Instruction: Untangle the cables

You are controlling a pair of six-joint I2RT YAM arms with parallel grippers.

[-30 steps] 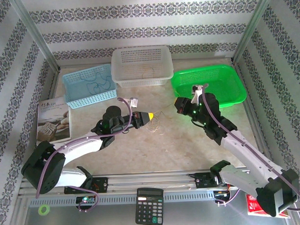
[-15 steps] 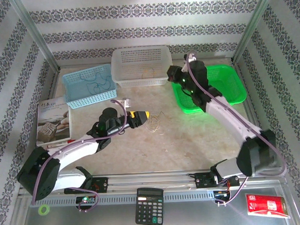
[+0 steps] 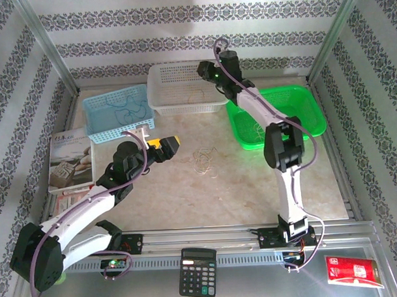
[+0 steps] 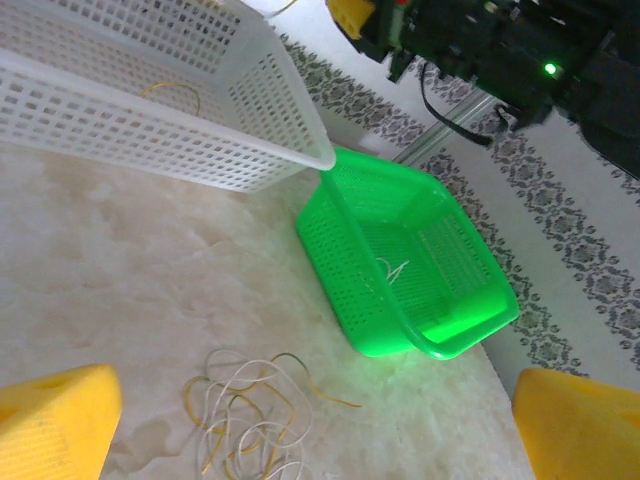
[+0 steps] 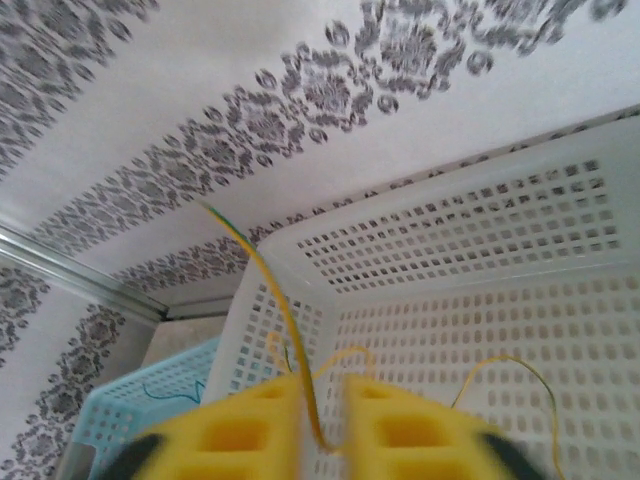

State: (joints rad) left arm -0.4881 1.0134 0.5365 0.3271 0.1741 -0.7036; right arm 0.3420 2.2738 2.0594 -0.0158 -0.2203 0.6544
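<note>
The cables (image 3: 204,160) lie as a loose tangle of tan and whitish loops on the table; they also show in the left wrist view (image 4: 250,410). My left gripper (image 3: 164,146) is just left of the tangle, open wide (image 4: 315,425), touching nothing. My right gripper (image 3: 205,71) hovers over the white basket (image 3: 187,110). Its jaws (image 5: 330,420) stand slightly apart, and a thin yellow-green wire (image 5: 270,290) runs through the gap against the left finger. More yellow wire (image 5: 500,365) lies in that basket (image 5: 470,330).
A blue basket (image 3: 119,128) with dark blue wire stands at back left. A green basket (image 3: 315,118) at back right holds a whitish strand (image 4: 392,270). A book (image 3: 68,159) lies at the left. A calculator (image 3: 197,272) sits at the near edge.
My left gripper opened and drew back left from the tangle. My right arm swung from beside the tangle, past the green basket, to over the white basket, and its jaws parted.
</note>
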